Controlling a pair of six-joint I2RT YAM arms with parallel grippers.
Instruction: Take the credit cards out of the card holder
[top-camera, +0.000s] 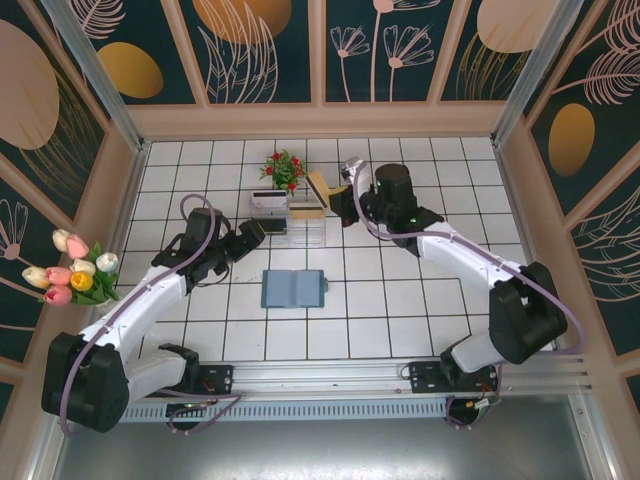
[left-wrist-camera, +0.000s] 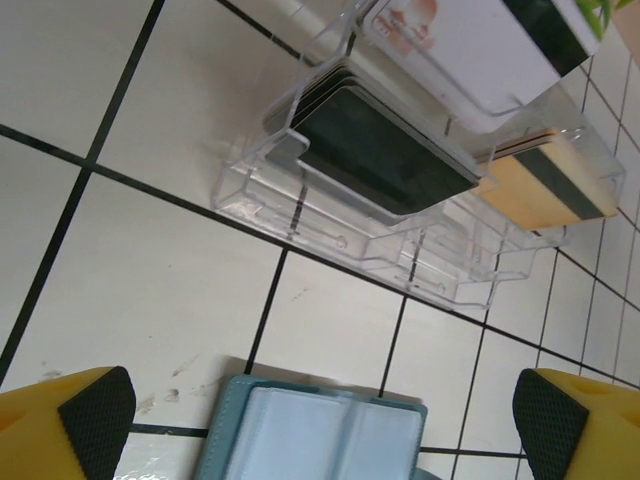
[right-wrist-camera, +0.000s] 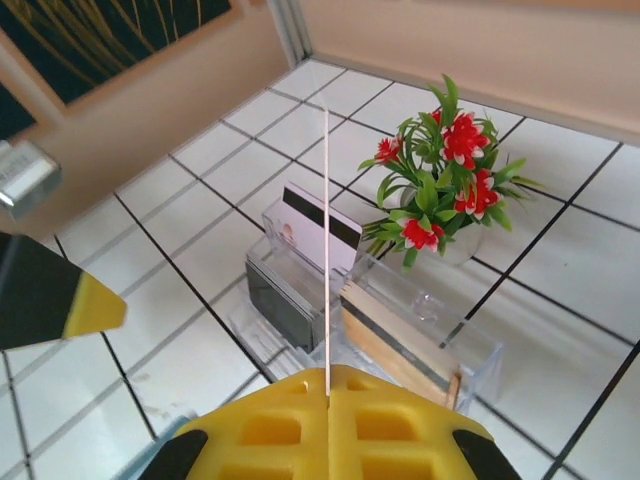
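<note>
The left gripper (left-wrist-camera: 322, 418) stands wide open, holding nothing. The flat teal rectangular folding card holder (top-camera: 293, 288) lies open on the white tiled table (top-camera: 380, 300). The right gripper (right-wrist-camera: 328, 388) is clamped on 1 thin tan plastic credit card (top-camera: 320, 188) above the clear acrylic rack (left-wrist-camera: 330, 225).

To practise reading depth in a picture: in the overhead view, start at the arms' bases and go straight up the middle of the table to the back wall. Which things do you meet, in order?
open teal card holder → clear card rack → red-flowered plant
</note>
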